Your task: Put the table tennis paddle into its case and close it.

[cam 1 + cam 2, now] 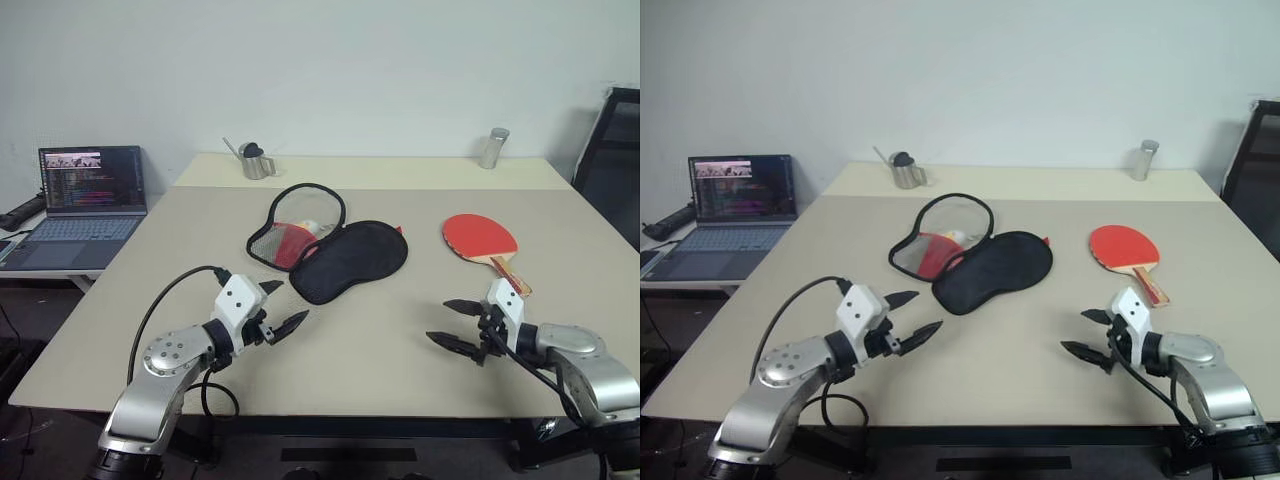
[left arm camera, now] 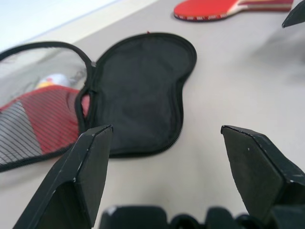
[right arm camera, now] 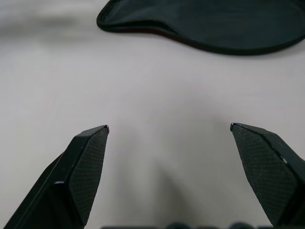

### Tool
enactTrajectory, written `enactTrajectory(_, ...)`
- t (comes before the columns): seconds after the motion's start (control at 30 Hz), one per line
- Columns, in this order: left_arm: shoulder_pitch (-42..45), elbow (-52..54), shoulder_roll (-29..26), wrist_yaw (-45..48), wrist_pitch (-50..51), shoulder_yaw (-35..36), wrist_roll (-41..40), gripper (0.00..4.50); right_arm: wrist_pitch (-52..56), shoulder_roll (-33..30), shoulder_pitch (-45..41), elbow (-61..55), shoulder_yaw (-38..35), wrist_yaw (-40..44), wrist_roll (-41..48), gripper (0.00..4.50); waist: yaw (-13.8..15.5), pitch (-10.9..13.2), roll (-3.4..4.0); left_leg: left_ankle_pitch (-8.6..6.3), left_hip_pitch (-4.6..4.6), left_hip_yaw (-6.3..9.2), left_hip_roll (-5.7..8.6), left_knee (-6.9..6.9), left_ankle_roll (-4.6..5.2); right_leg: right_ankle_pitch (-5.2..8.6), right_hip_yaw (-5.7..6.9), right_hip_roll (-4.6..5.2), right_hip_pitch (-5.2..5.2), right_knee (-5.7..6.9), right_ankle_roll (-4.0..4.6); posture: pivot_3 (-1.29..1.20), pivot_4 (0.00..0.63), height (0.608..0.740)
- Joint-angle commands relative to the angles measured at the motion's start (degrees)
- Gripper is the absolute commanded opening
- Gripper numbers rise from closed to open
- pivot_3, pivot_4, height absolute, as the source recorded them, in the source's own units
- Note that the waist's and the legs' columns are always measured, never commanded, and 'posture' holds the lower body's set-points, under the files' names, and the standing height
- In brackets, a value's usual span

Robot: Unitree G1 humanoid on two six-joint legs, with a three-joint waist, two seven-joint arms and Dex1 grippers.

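Both fingers sets apart, empty | case (image 1: 330,250) unzipped | table tennis paddle (image 1: 482,240) beside it

My left pincer (image 1: 283,307) hovers near-left, jaws spread wide, empty, angled inward to the right. My right pincer (image 1: 453,324) hovers near-right, jaws wide, empty, angled left.

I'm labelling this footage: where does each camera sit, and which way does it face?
Head eyes: look down over the table, both arms showing.
Left wrist: looks past open left gripper at the unzipped case and paddle.
Right wrist: looks past open right gripper at the case's black half.
Shared: the case.
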State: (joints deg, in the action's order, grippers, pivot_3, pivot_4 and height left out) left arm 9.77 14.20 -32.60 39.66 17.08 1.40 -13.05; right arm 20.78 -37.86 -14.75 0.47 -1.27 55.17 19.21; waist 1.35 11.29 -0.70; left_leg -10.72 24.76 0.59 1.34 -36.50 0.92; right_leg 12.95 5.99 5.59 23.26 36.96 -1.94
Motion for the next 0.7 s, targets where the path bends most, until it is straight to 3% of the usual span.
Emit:
enactTrajectory(0.03, 0.86, -2.28, 0.34, -0.8, -1.85, -0.21, 1.37, 3.98, 0.77, -1.53, -0.96, -1.87, -0.4, 1.11, 0.42, 4.49, 0.01, 0.0, 0.0, 0.0, -0.01, 0.0, -0.01, 0.0, 0.0, 0.0, 0.0, 0.0, 0.0, 0.01, 0.0, 0.0, 0.15, 0.74)
enactTrajectory(0.37, 3.73, -10.44, 0.73, 4.83, -8.02, 3.21, -2.85, 3.98, 10.31, -2.01, 0.22, -12.39, -3.36, -2.06, 6.38, 4.49, 0.07, 0.0, 0.0, -0.03, 0.0, 0.01, -0.05, 0.0, -0.04, 0.0, 0.0, 0.13, 0.01, -0.03, 0.01, 0.0, 0.15, 0.74)
enactTrajectory(0.7, 6.7, -12.99, -2.98, 11.76, -6.44, 6.54, -8.53, 3.98, 18.39, 5.82, -5.33, -15.52, -1.16, -11.86, 8.69, 4.49, 0.03, 0.0, -0.01, -0.05, 0.01, 0.01, -0.06, 0.01, -0.08, 0.01, 0.0, 0.16, 0.05, -0.05, 0.02, 0.0, 0.15, 0.74)
